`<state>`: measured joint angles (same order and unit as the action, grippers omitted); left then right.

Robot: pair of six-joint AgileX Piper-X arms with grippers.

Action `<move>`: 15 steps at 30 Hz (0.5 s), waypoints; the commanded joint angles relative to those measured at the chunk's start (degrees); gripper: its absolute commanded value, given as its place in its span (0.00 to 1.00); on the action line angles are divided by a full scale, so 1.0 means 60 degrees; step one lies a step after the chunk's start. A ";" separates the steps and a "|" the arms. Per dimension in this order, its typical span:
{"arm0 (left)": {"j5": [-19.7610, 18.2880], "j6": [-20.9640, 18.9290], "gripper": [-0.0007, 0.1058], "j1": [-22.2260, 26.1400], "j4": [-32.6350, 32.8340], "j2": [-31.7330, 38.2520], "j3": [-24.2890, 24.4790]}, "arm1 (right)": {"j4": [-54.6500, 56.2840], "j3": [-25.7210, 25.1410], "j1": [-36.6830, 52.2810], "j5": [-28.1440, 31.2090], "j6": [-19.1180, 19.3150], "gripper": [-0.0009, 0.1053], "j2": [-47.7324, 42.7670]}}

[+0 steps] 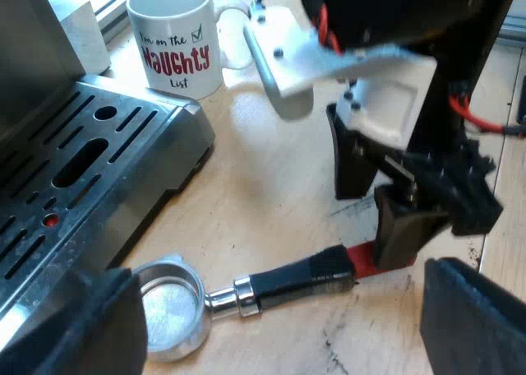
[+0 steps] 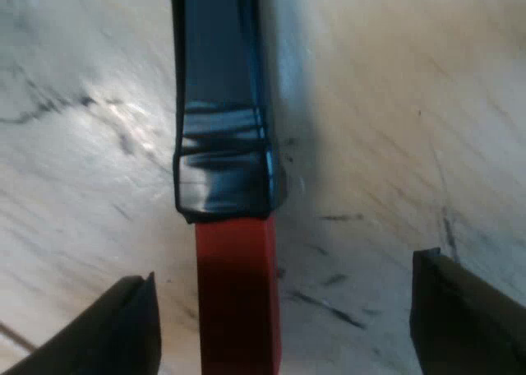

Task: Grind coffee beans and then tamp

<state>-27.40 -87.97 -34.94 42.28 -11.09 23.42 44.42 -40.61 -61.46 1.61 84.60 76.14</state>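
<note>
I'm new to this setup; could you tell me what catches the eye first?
A metal holder with a dark, red-tipped handle lies loose on the wooden table, its basket beside the espresso machine's steel drip tray. My right gripper, open, straddles the red tip. A white printed mug stands near the tray.

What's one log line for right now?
holder flat on table | right gripper open astride red handle end | left gripper open, holding nothing | mug beside machine

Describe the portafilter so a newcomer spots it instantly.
Start at the espresso machine's drip tray. On the table beside it lies the portafilter: round metal basket, black handle ending in red. No neighbour has that red tip, which the right pincer straddles.
</note>
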 commanded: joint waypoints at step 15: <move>0.0953 -0.1212 0.67 -0.0034 0.0416 0.0054 0.0516 | 0.0353 -0.0268 0.0022 0.0211 0.0154 0.62 -0.3174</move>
<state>-22.50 -93.93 -34.94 44.27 -11.09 25.89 46.51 -41.61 -61.46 2.84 84.77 58.05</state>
